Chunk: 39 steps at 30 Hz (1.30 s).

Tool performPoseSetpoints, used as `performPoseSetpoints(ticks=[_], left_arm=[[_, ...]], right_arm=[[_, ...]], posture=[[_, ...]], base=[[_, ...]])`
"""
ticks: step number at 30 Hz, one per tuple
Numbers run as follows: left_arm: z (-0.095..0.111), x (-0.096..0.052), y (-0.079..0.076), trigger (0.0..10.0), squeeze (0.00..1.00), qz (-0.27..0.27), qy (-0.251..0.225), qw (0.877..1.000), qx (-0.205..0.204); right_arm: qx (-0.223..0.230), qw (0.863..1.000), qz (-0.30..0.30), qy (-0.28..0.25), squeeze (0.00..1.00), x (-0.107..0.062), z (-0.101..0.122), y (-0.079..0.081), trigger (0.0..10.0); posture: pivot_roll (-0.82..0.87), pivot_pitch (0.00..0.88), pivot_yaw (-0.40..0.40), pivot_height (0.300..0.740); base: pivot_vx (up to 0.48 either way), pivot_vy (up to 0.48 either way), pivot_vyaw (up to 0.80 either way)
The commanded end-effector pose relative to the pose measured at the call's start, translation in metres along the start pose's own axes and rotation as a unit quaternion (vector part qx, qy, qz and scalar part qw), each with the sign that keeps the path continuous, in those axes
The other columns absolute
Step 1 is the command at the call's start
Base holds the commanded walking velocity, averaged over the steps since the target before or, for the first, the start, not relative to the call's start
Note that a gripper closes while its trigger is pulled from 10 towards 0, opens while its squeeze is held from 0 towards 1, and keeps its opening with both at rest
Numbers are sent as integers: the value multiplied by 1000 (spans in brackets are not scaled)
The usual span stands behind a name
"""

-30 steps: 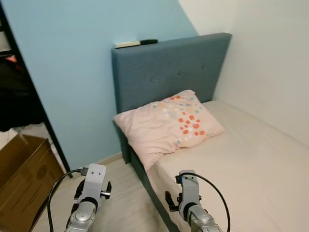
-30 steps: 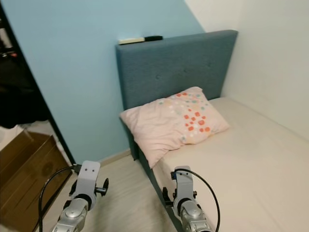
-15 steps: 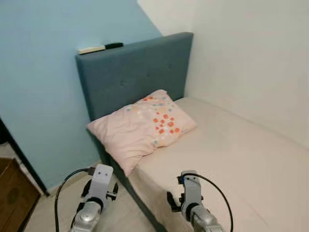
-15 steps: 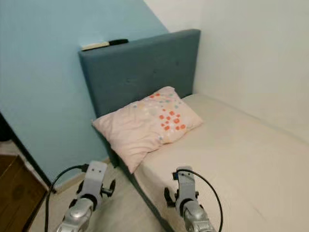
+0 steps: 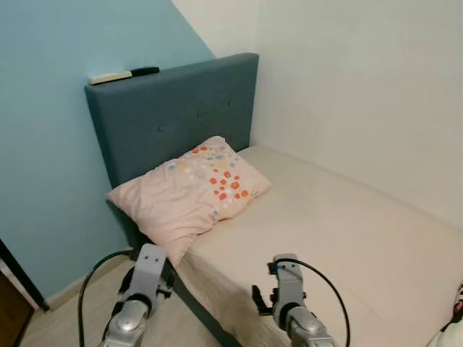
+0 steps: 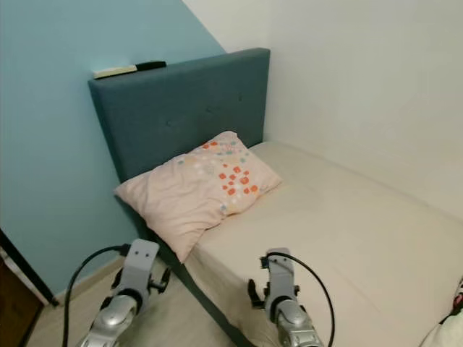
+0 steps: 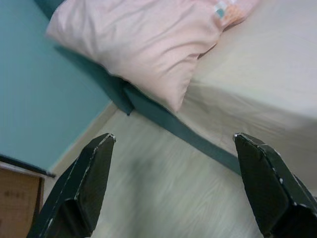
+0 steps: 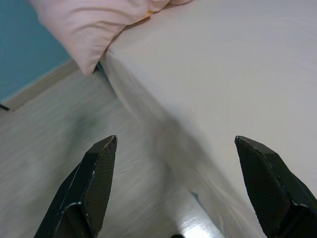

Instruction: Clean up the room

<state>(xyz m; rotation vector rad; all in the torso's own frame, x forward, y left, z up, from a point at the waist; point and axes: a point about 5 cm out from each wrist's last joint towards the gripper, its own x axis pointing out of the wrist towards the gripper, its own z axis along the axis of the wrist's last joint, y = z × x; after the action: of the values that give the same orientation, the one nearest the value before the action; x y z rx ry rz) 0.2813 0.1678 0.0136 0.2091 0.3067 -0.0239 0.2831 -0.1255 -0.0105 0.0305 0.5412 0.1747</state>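
We see the pink pillow with orange squares (image 5: 189,194) at 11 o'clock against the padded blue-grey headboard (image 5: 173,116); our left gripper (image 7: 173,186) and right gripper (image 8: 176,188) hang spread apart, empty; something white (image 5: 448,336) at 4 o'clock is cropped.

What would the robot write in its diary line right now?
pillow on bed | left gripper open over floor | right gripper open at bed edge

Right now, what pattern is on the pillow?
Pale pink pillow with small orange and teal squares; clearest in the left eye view.
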Motion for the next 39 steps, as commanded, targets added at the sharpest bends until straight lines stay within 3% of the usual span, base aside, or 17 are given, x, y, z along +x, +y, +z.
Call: performPoseSetpoints(ticks=[1, 7, 25, 39], left_arm=[[1, 0, -1, 10000, 0, -2, -6, 1000, 3], [-3, -2, -2, 10000, 0, -12, 0, 1000, 8], [-4, -3, -3, 10000, 0, -10, 1, 1000, 9], [-6, -4, -1, 10000, 0, -9, 3, 1000, 8]], right_arm=[[1, 1000, -8, 6, 0, -2, -3, -6, 10000], [-1, 1000, -5, 7, 0, -2, -3, -5, 10000], [-5, 1000, -4, 10, 0, -2, -5, -6, 10000], [-11, 1000, -4, 9, 0, -2, -4, -6, 10000]], posture=[[5, 0, -24, 740], [4, 4, -24, 740], [5, 10, -31, 740], [4, 11, -32, 740]], base=[[0, 0, -800], [0, 0, 0], [0, 0, -800], [0, 0, 0]])
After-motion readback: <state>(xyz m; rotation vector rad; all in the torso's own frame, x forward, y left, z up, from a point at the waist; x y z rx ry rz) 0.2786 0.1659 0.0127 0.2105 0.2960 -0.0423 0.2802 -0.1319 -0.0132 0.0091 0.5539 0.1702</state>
